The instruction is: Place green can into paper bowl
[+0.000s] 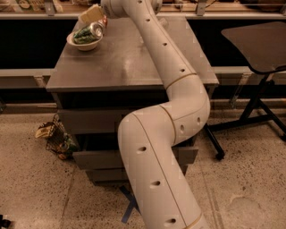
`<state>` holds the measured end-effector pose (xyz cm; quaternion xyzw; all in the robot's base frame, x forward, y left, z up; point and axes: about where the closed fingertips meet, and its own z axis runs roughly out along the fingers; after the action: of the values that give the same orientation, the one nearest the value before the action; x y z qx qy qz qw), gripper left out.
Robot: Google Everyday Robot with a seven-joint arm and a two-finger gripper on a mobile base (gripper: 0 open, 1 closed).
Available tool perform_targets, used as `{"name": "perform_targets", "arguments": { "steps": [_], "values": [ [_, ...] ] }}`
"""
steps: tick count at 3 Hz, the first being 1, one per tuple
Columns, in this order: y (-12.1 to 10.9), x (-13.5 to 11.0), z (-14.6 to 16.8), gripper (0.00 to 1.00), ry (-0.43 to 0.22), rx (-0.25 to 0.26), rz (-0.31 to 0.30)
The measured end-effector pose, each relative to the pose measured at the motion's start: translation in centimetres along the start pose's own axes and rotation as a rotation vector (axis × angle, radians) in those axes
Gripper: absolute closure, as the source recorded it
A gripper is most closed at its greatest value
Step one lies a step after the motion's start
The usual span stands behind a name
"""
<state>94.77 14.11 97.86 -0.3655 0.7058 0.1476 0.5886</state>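
Green can [86, 34] lies tilted in paper bowl [83, 45], silver end twd gripper. Bowl sits at far-left corner of table [114, 65]. Gripper [92, 13] just above can; whether released or clenched: cannot tell.

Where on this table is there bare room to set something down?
Bare patches: the front-left stretch of the tabletop, between the paper bowl and the front edge, left of the arm; and the right-hand strip between the arm and the right edge. Crowded: the far left corner, where the green can lies in the bowl with the pincer just above it.
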Motion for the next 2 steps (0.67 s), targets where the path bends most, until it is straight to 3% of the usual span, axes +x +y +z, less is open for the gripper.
{"name": "perform_targets", "arguments": {
  "steps": [1,2],
  "values": [
    [-4.9,-3.7,-4.4,0.0,-0.009,0.166,-0.01],
    [-8.6,-0.7,-6.4,0.0,0.107,0.345,-0.044]
  ]
}}
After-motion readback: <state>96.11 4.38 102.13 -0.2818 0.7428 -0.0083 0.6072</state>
